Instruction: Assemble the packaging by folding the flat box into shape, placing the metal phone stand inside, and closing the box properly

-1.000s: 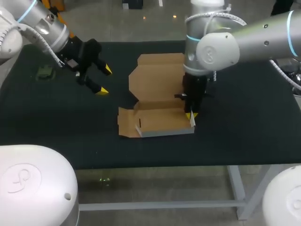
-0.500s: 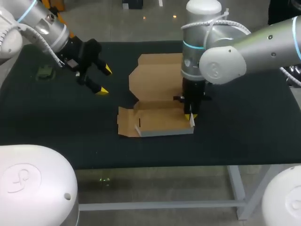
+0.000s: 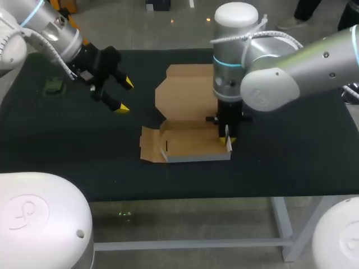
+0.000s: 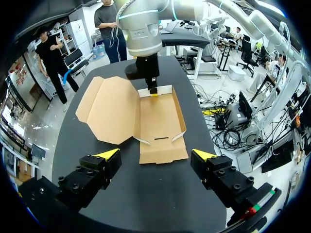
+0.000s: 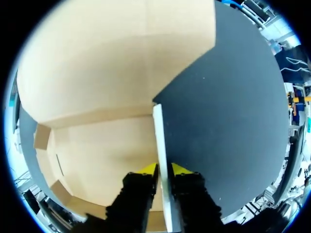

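Note:
The brown cardboard box (image 3: 188, 147) lies partly folded at mid-table, tray toward the front, its lid (image 3: 185, 92) flat behind. My right gripper (image 3: 227, 139) points straight down at the tray's right side wall (image 5: 159, 131). That upright wall runs between its yellow fingertips (image 5: 181, 169), one inside the tray and one outside, both against it. My left gripper (image 3: 125, 96) hovers open and empty left of the box. In the left wrist view the box (image 4: 160, 116) lies ahead of that open left gripper (image 4: 155, 155). A small dark object (image 3: 54, 86), perhaps the stand, lies far left.
A loose end flap (image 3: 148, 147) juts flat from the tray's left end. Black mat (image 3: 291, 151) lies bare to the right of the box and along the front edge.
My right arm's upper part has swung left over the lid while its gripper stayed at the tray's right wall. The left arm has not moved.

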